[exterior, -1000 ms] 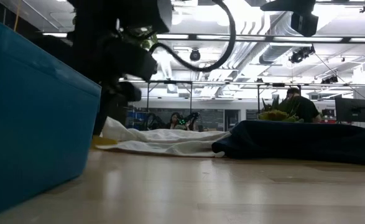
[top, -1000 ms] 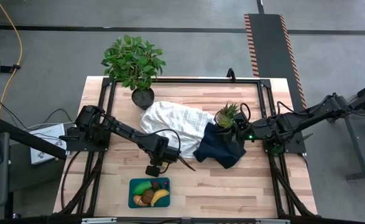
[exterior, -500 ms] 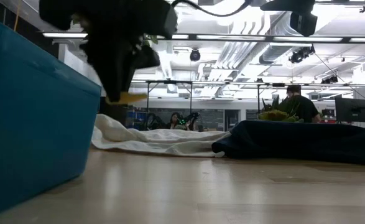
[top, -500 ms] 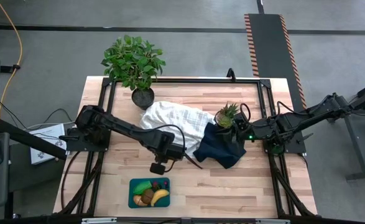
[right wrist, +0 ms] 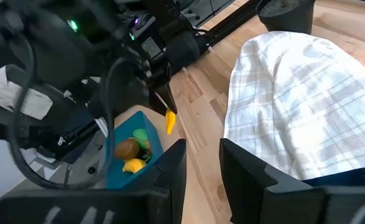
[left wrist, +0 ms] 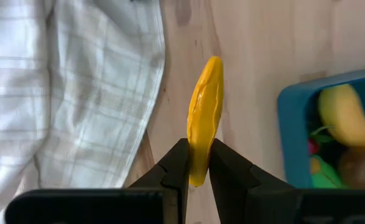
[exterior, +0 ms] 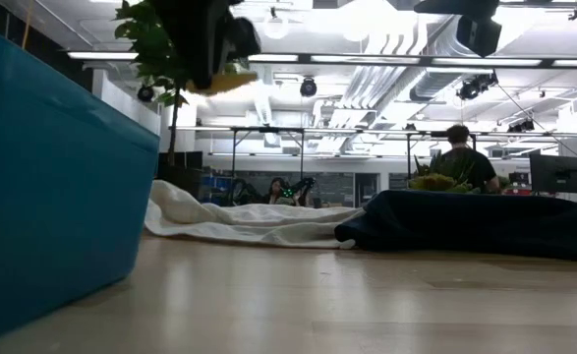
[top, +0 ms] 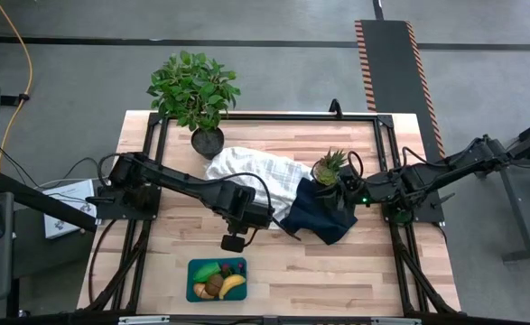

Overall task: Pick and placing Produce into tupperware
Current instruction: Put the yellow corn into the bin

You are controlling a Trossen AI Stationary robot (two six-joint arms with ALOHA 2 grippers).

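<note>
My left gripper [left wrist: 198,168] hangs above the bare wood between the white checked cloth [top: 251,171] and the teal tupperware [top: 217,279], shut on a flat yellow piece of produce [left wrist: 206,99]. The low view shows that piece [exterior: 224,81] high over the table. In the tupperware lie a banana [left wrist: 347,115], a green piece and a brown ball. My right gripper [right wrist: 201,168] waits open in the air above the navy cloth [top: 319,217], with nothing between its fingers. My left gripper pinches one end [left wrist: 198,155] of the yellow piece between its two fingers, which point down from above. The rest of the piece sticks out beyond the fingertips. It is lifted clear of the table and the cloth.
A potted plant [top: 195,90] stands at the far left of the table. A small spiky plant sits at the far edge of the navy cloth. Bare wood lies to the right of the tupperware along the near edge. A person [exterior: 460,162] sits in the room behind.
My left gripper has risen straight up from the table beside the white cloth's edge, staying shut on the yellow piece. The piece has gone from resting on the wood to hanging high above it. The right arm has kept still.
</note>
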